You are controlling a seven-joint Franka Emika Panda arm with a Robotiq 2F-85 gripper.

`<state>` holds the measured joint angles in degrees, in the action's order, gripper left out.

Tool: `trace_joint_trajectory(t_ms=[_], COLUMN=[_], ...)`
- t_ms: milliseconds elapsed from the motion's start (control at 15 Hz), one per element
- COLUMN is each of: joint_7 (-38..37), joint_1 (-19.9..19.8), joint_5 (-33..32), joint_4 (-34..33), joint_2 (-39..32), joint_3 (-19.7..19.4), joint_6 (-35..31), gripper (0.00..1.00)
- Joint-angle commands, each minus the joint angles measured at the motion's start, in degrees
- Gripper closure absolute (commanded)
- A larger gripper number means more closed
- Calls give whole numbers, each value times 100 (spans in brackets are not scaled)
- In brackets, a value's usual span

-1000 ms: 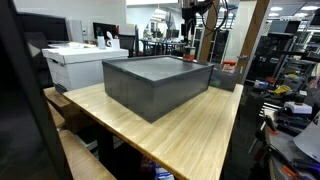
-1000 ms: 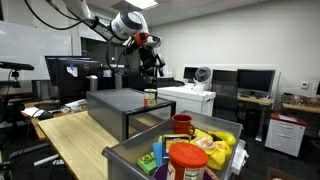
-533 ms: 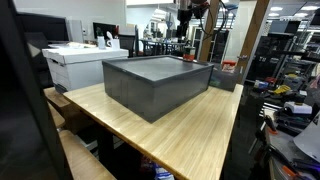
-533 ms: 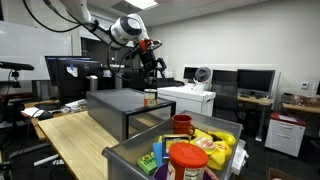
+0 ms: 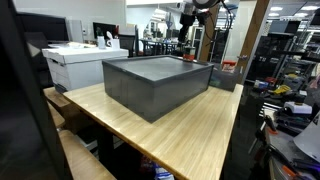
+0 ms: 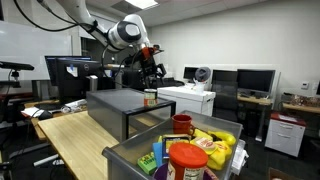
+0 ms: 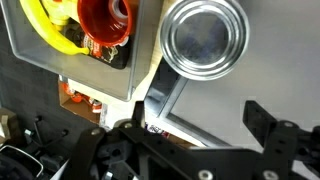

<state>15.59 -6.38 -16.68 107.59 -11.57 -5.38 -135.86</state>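
Slowly, over the last second, the gripper [image 6: 150, 72] had sunk a little toward the far edge of the desk [image 6: 70, 135]. Its jaws stood as wide apart as before and held nothing. That left it above the can [image 6: 150, 97] but apart from it, so I judged the work to be at an approach, with no contact.

From the left in an exterior view there were one grey box [image 6: 122, 108] at the desk's middle, one can at the box's far side, one red cup [image 6: 181, 123] further right, and one bin [image 6: 122, 162] at the far corner.

In the wrist view the cup [image 7: 105, 20] sat at the left. To its right lay one silver disc [image 7: 205, 40], probably the can's top, ahead of the spread fingers [image 7: 270, 125].
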Motion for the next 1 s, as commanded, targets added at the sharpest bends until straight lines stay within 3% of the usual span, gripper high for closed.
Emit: trace_joint_trajectory(t_ms=[0,933], joint_7=[585,1690], joint_1=[-101,-74], joint_5=[342,1529], joint_4=[579,1600], joint_2=[535,1577], joint_3=[78,-203], joint_6=[-188,-194], gripper=[0,0])
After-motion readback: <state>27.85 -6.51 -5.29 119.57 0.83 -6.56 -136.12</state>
